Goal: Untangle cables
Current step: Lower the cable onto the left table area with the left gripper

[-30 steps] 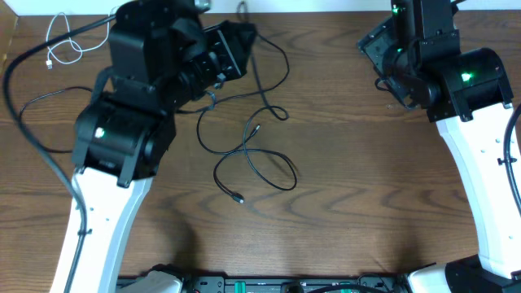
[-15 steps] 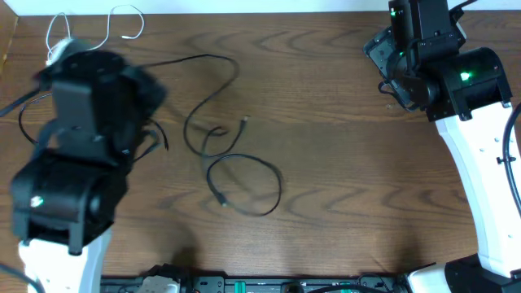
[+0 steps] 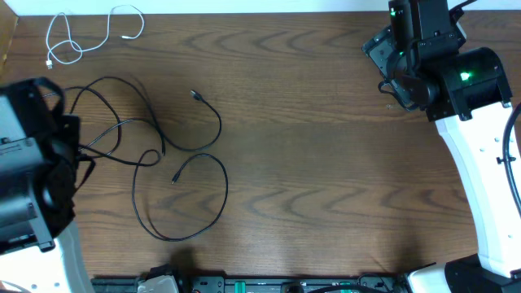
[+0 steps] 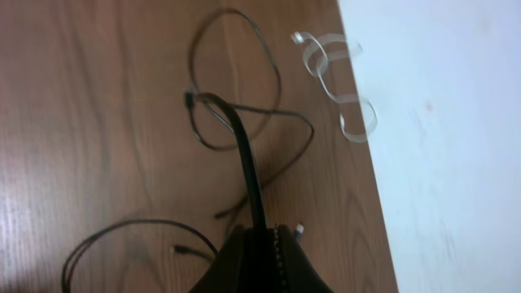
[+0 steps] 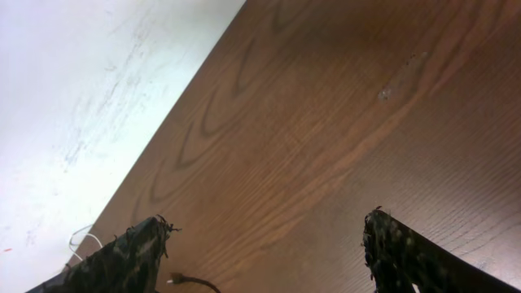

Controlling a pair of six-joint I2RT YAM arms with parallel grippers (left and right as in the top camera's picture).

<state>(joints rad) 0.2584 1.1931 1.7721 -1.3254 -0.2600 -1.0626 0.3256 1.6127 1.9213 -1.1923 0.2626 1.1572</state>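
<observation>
Thin black cables (image 3: 160, 148) lie in loose, crossing loops on the left part of the wooden table (image 3: 326, 163). One small plug (image 3: 195, 95) points to the back and another plug (image 3: 174, 179) lies inside the front loop. My left gripper (image 4: 262, 238) is shut on a black cable (image 4: 244, 155), which curves slackly from its jaws toward the loops. In the overhead view the left gripper (image 3: 72, 155) is at the far left edge. A thin white cable (image 3: 77, 41) is coiled at the back left corner. My right gripper (image 5: 264, 244) hangs open over bare wood at the back right.
The table's back edge meets a white surface (image 4: 440, 122), with the white cable (image 4: 334, 81) lying right on that edge. The right arm (image 3: 456, 89) stands along the right side. A black plug end (image 5: 175, 281) shows near the right gripper's left finger.
My left arm has swung from the middle back of the table to the far left, dragging the black cables with it; they now lie spread in wider loops. The right arm has stayed put.
</observation>
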